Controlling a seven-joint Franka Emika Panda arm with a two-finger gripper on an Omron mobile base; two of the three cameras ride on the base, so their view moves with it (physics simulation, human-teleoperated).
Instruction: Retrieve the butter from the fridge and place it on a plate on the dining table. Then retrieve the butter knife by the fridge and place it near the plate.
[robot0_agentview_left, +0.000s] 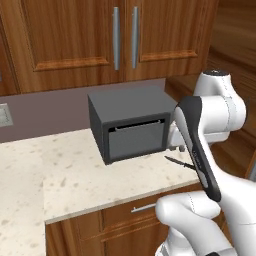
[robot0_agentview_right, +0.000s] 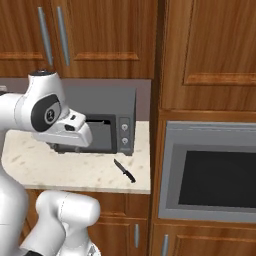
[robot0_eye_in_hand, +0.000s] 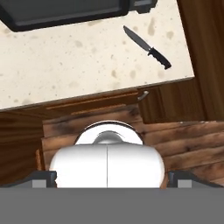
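The butter knife (robot0_agentview_right: 124, 171) lies flat on the speckled counter (robot0_agentview_right: 75, 172), just in front of the microwave (robot0_agentview_right: 107, 132). The gripper's jaws stand spread wide, grasping nothing.

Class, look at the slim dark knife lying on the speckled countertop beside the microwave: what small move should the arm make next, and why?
Probably move the hand out over the slim dark knife and lower it. The knife lies flat and untouched on the beige speckled countertop, in front of the dark grey microwave, near the counter's front edge. The hand's camera sees it off to one side, so the hand is not yet above it.
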